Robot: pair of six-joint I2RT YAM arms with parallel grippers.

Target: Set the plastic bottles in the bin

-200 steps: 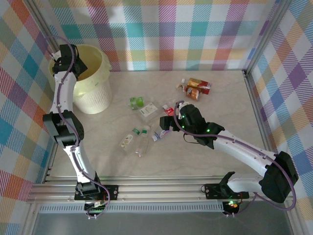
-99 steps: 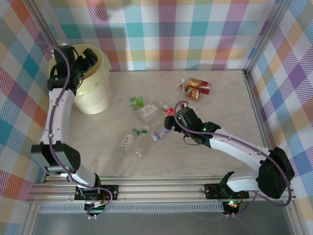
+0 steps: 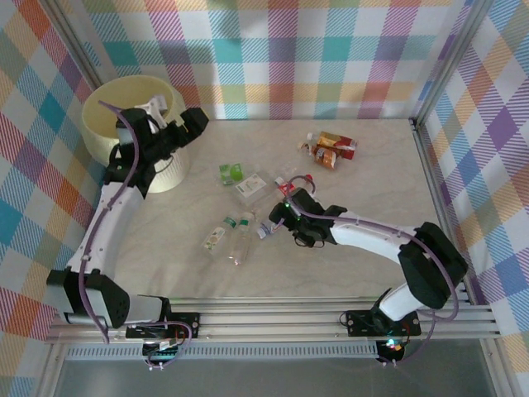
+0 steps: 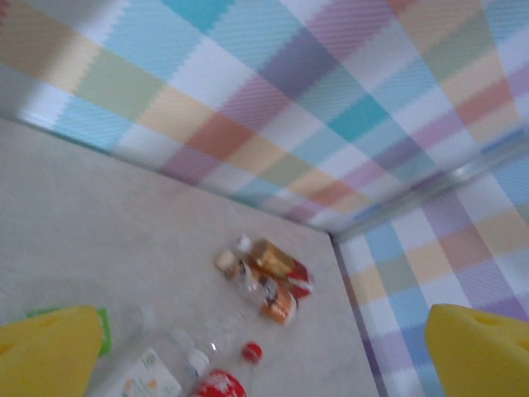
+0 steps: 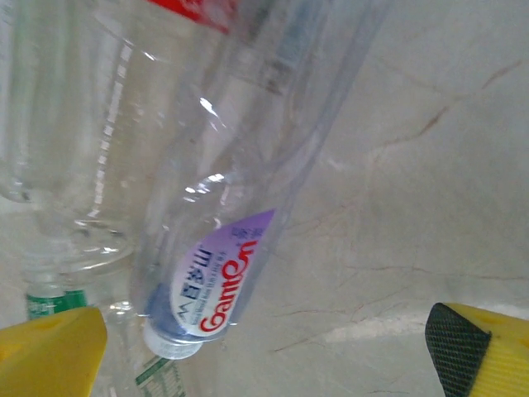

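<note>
Plastic bottles (image 3: 241, 236) lie scattered; left gripper (image 3: 197, 124) swung off the bin (image 3: 99, 124), right gripper (image 3: 277, 217) dropped, both spread wide.

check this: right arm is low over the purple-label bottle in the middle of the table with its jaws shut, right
No, the jaws are open, not shut. The right wrist view shows them spread wide at the lower corners, with the purple-label bottle lying between them on the table. The rest is right.

Glossy, creased transparent plastic is seen on the purple-labelled clear bottle (image 5: 248, 165), a smooth, matt, marble-veined finish on the beige table top (image 5: 430, 149), and smooth plastic, ribbed lower down, on the round pale-yellow bin (image 3: 132, 81).
</note>
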